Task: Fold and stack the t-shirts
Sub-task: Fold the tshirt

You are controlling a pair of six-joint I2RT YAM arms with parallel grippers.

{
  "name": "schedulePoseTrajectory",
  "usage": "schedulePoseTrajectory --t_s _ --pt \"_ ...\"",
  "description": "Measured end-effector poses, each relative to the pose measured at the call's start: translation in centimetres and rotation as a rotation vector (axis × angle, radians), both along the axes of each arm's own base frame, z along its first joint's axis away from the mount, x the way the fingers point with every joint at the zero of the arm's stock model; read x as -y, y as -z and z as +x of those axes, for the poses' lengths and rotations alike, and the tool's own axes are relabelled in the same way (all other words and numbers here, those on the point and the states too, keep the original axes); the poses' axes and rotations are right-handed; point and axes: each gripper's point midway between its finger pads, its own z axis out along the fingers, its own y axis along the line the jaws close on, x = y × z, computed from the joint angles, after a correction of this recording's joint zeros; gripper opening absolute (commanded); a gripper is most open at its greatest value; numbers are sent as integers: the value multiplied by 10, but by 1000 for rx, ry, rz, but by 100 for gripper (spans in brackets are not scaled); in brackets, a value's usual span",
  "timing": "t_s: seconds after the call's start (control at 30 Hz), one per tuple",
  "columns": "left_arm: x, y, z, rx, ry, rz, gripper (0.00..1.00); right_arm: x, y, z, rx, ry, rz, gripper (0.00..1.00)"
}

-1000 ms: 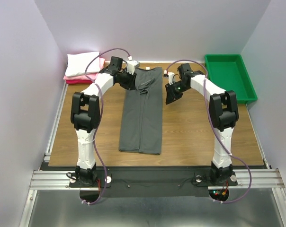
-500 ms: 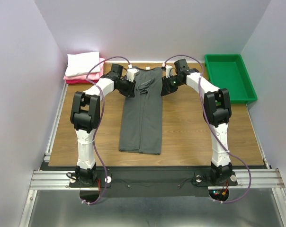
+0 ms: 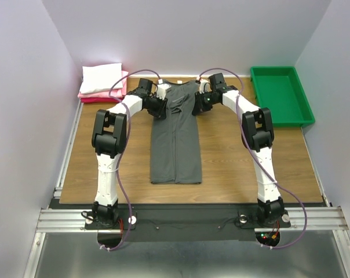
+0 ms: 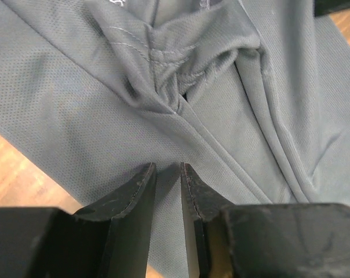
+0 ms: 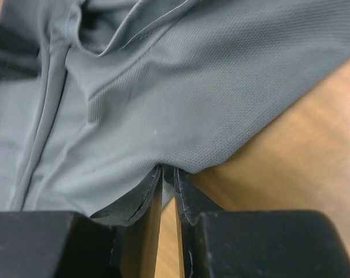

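No text, label or number can be read.

Lab booth: bare walls [image 3: 24, 87], aluminium rail [image 3: 186, 217].

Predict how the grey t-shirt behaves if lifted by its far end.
Probably floppy: the grey t-shirt bunches in folds at its collar. Likely light: thin mesh knit. The right claw seems to pinch only its edge; it may slip.
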Motion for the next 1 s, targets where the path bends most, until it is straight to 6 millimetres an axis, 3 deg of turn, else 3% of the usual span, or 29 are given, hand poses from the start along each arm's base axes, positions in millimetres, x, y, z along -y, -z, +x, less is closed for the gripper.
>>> schedulePoseTrajectory --t_s 0.17,0.4,0.5,0.6,0.63,0.77,0.9,1.0 --pt "1 0 15 12 -14 -10 35 -2 -1 27 55 65 -24 20" --pt "-1 -4 77 84 -55 -40 36 4 -3 66 144 161 -67 23" --pt "-12 -6 85 85 -77 -41 37 8 -5 73 166 185 -85 28" --pt "-18 -6 83 67 -81 -49 38 8 -8 73 179 173 -90 48" --pt "-20 -7 81 62 -79 -55 38 8 -11 71 186 157 -92 58" --pt "-23 -19 54 29 -64 -57 45 14 -20 45 180 83 -119 70" --pt "-30 -86 16 132 -13 -64 52 26 -68 -6 213 -18 -144 69" --pt "-37 -155 -23 296 53 -74 52 25 -118 -49 304 -123 -163 62"
